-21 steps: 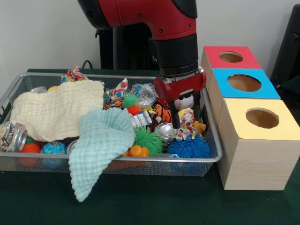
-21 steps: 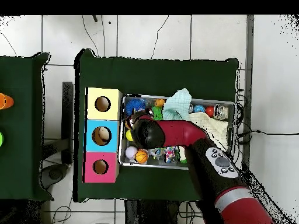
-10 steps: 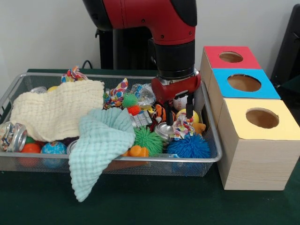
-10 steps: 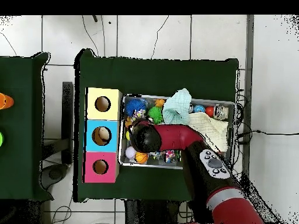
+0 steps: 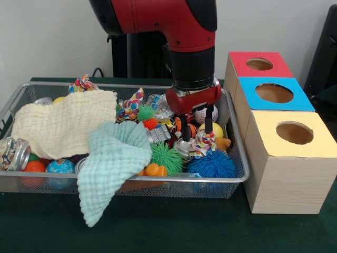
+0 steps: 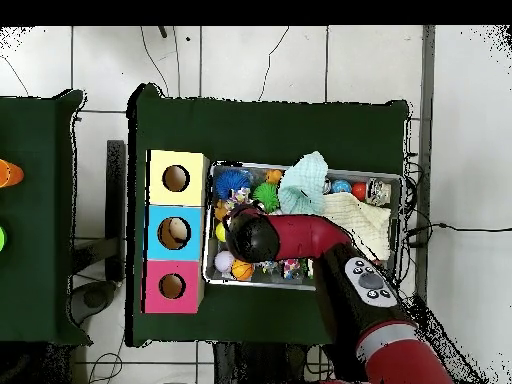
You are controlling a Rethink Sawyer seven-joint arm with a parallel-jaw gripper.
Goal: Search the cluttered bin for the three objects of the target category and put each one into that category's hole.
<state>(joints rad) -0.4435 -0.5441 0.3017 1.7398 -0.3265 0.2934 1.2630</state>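
At centre frame in the front view, the end effector hangs with fingers parted and empty over a crumpled spotted wrapper in the wire bin, beside three holed boxes, while overhead the arm hides the fingers.

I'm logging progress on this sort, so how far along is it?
Early, it seems. Nothing shows in the yellow box's hole; the blue box's hole may hold something pale. The open gripper hangs empty over the toys at the wire bin's box end. Grasping and dropping remain.
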